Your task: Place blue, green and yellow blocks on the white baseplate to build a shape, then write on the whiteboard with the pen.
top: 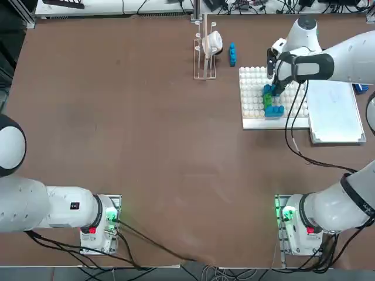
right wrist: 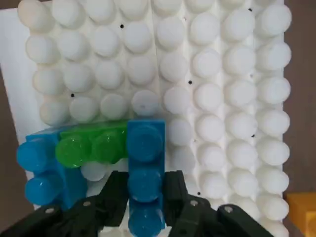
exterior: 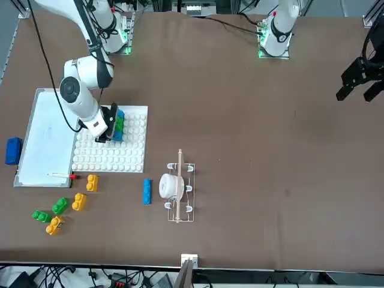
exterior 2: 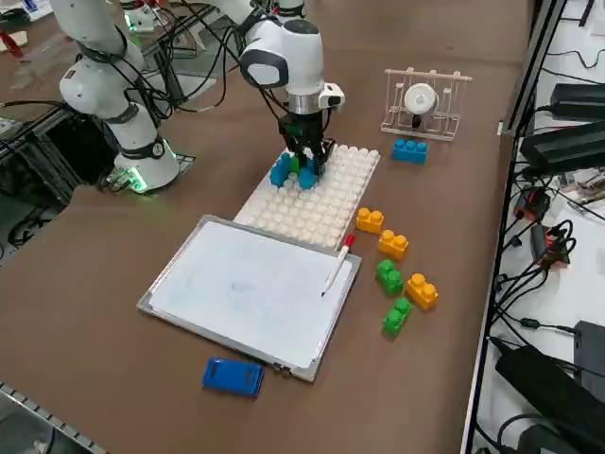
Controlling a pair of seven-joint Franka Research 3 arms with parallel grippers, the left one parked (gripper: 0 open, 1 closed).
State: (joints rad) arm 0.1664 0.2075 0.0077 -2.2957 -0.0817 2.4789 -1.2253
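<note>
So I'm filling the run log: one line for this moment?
right gripper | shut on blue block | on white baseplate | beside green block

Brown table (exterior: 252, 120) bearing white baseplate (exterior: 120, 159), whiteboard (exterior: 45, 135), loose blocks (exterior: 60, 206)

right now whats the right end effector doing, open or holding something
Right end effector: closed on a blue block, over the white baseplate, beside a green block and another blue one there.

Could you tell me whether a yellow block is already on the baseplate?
No, the baseplate carries only blue and green blocks; the yellow blocks lie on the table.
</note>
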